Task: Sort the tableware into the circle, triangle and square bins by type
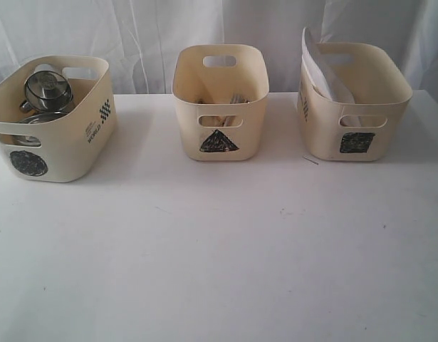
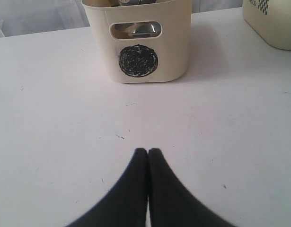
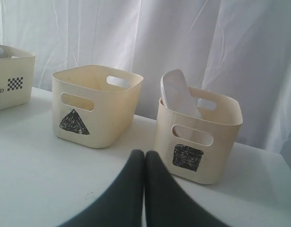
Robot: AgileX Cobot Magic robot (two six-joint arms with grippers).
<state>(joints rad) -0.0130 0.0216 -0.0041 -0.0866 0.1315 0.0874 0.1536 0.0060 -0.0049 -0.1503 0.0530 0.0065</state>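
Three cream bins stand in a row on the white table. The circle bin (image 1: 51, 121) on the left holds a steel mug (image 1: 48, 87) above more steel ware. Cutlery (image 1: 231, 100) and wooden pieces stand in the triangle bin (image 1: 220, 107) in the middle. In the square bin (image 1: 354, 107) on the right a white plate (image 1: 320, 71) leans upright. Neither arm shows in the exterior view. My left gripper (image 2: 148, 150) is shut and empty, facing the circle bin (image 2: 138, 42). My right gripper (image 3: 144, 153) is shut and empty, short of the square bin (image 3: 197, 137) and the triangle bin (image 3: 95, 106).
White curtains (image 1: 133, 28) hang close behind the bins. The table (image 1: 219, 249) stretches bare in front of the bins. A thin dark sliver (image 1: 310, 161) lies on the table beside the square bin.
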